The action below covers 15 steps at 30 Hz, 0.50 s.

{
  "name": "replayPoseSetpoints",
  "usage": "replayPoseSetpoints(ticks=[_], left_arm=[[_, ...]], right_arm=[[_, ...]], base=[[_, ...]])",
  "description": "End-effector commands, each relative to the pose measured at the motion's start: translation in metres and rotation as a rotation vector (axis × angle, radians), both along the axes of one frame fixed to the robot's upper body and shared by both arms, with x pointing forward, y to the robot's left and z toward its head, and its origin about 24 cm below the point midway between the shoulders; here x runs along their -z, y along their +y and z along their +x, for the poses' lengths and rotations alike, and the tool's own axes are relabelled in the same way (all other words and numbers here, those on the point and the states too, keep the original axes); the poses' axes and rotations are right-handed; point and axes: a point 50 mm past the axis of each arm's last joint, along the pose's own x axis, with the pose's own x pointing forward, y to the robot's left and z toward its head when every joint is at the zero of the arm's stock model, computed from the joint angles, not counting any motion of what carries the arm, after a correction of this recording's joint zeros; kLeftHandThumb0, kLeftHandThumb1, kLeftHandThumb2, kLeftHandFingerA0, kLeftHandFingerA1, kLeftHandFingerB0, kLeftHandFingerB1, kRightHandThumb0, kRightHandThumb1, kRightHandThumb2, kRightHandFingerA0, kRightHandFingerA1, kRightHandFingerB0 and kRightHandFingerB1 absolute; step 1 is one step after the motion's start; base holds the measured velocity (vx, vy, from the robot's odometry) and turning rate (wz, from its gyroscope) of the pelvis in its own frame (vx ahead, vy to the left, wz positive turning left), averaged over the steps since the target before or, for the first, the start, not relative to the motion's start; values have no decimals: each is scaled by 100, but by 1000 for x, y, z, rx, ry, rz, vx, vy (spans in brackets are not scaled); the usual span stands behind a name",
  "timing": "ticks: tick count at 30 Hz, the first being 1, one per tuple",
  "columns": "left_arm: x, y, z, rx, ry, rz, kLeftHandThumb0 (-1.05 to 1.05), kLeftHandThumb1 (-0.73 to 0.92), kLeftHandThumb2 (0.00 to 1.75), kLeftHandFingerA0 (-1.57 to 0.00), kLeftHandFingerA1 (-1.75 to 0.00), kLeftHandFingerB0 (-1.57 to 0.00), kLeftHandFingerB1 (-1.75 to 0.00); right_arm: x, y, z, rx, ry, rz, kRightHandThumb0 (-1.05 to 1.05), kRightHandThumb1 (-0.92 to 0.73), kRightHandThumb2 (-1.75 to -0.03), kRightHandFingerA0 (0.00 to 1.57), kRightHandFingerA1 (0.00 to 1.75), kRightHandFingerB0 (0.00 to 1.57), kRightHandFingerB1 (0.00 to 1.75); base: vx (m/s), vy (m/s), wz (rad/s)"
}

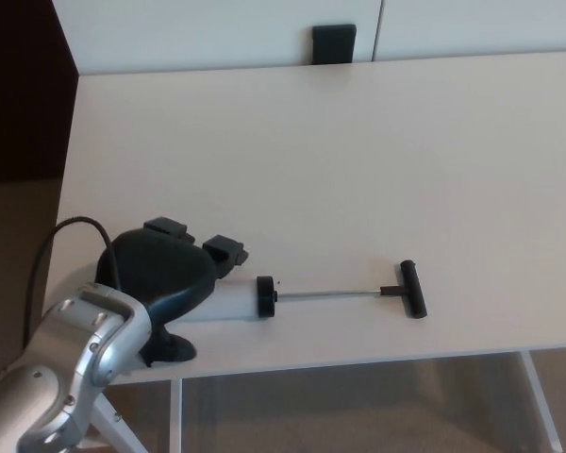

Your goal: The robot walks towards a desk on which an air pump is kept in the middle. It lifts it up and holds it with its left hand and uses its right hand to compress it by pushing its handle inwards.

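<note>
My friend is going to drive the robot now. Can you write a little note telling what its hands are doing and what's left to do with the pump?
Left hand: over the white barrel end of the air pump, fingers apart above it; a real grasp can't be confirmed.
Right hand: not in view.
Pump: lying flat near the front edge of the white desk, rod pulled out, black T-handle to the right.
Done: robot is at the desk, left hand reaching the pump.
Left: close the left hand on the barrel, lift it, then push the handle in with the right hand.
</note>
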Motion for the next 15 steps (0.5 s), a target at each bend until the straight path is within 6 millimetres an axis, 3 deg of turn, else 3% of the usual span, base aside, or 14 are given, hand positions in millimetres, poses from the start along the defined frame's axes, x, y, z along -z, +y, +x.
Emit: replayPoseSetpoints(ticks=[1,4,5,6,7,9,10,14,15], left_arm=[[8,-8,-3,9,55,23,-70,45,76,-25,-42,-11,-35],[10,-10,-3,8,63,25,-69,45,77,-33,-44,-14,-36],[10,-11,-3,3,70,23,-64,54,57,-47,-37,-23,-29],[10,-11,-3,3,70,23,-64,54,57,-47,-37,-23,-29],[12,-11,-4,-6,95,10,-46,62,59,-64,-45,-26,-29],[13,-12,-5,-13,114,0,-46,62,59,-64,-45,-26,-29],[16,-12,-6,-20,133,-14,-26,73,63,-69,-110,-36,-33],[18,-12,-7,-26,149,-25,-26,73,63,-69,-110,-36,-33],[19,-13,-7,-14,152,1,-16,63,59,-68,-112,-46,-35]], right_arm=[[-5,-5,5,4,-11,-15,-30,-65,-60,65,45,37,34],[-5,-5,6,4,-11,-17,-31,-63,-59,65,45,38,34],[-5,-5,6,3,-12,-19,-39,-53,-73,59,54,33,43],[-5,-5,6,3,-12,-19,-39,-53,-73,59,54,33,43],[-6,-5,7,1,-12,-22,-39,-53,-73,58,53,33,43],[-6,-5,7,0,-12,-24,-39,-53,-73,58,53,33,43],[-6,-5,7,-2,-13,-27,-39,-54,-74,60,54,34,43],[-6,-5,7,-3,-14,-30,-39,-54,-74,60,54,34,43],[-7,-5,7,0,-17,-26,-40,-51,-73,59,54,32,43]], base=[[0,0,0],[0,0,0],[0,0,0],[0,0,0],[0,0,0],[0,0,0],[0,0,0],[0,0,0],[0,0,0]])
